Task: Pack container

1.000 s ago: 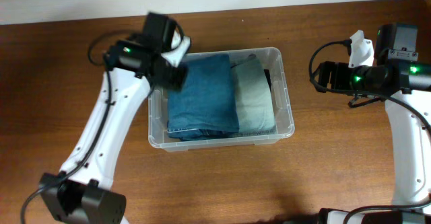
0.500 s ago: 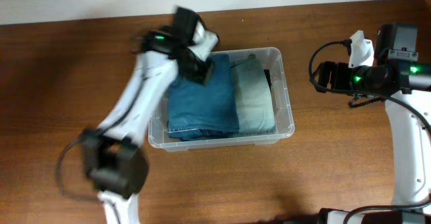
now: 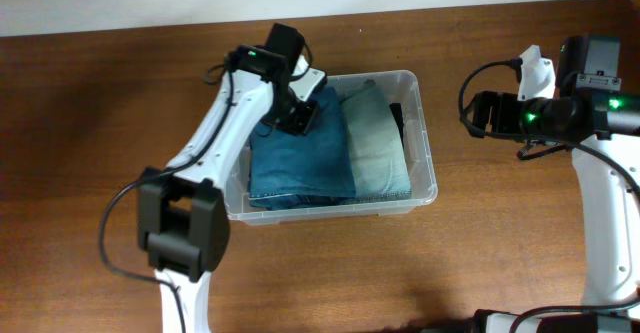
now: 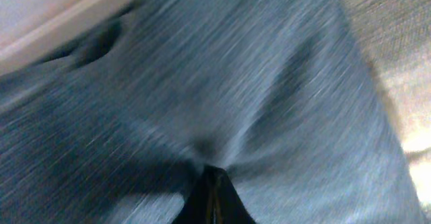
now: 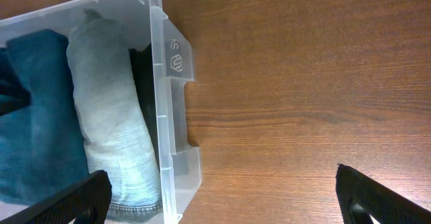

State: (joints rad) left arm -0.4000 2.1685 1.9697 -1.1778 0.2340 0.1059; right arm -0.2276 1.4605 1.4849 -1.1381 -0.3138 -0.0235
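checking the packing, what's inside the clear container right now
The container holds dark blue folded denim on the left and a pale folded garment beside it, with something dark against the right wall. The left gripper covers part of the denim. Anything beneath is hidden.

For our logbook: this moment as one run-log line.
left gripper on folded blue denim | clear rectangular plastic container filled | right gripper open, aside

One clear rectangular plastic container (image 3: 428,163). One brown wooden bench (image 3: 90,123). Three folded cloth items: one dark blue denim piece (image 3: 300,163), one pale blue-grey denim piece (image 3: 377,153) and one black piece (image 5: 141,83), mostly hidden. Two white robot arms: left arm (image 3: 215,138) and right arm (image 3: 600,203).
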